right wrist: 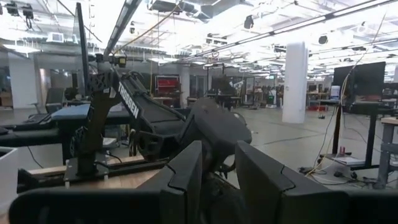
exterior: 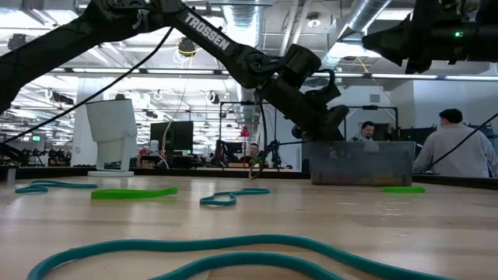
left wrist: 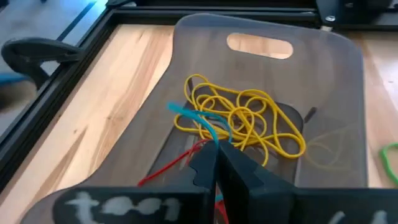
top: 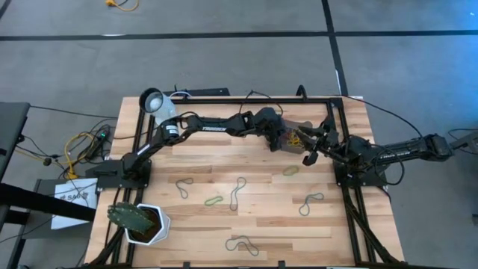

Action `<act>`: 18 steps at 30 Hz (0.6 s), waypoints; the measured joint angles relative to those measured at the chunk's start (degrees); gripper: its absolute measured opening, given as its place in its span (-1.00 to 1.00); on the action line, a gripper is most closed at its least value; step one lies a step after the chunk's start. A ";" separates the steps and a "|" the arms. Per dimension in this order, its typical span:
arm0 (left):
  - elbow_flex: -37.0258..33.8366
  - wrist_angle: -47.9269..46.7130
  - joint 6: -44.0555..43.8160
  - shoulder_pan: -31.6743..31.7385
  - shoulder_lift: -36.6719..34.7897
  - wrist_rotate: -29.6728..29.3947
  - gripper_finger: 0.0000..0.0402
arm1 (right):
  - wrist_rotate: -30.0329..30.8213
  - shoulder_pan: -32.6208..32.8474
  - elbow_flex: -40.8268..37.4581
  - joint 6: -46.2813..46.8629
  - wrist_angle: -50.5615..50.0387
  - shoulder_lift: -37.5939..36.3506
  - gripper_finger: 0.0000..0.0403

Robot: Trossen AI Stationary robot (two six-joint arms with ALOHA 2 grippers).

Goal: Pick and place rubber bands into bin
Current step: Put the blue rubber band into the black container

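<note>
Both tools crowd bin (top: 293, 136) at far edge: left tool (left wrist: 216, 163) pinched shut inside, right tool (right wrist: 219, 167) narrowly parted.

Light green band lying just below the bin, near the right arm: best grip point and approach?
Come straight down from above with the right claw, which hovers closest. The light green rubber band lies flat on the table as a small closed oval, clear of the bin. Probably pinch across one long side strand at mid-loop, fingers straddling it, since nothing stands up to grab.
</note>
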 joint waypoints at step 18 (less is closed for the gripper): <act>0.01 2.26 3.02 0.19 -0.06 5.56 -1.00 | 0.02 0.00 0.00 2.10 -1.14 -0.02 -0.54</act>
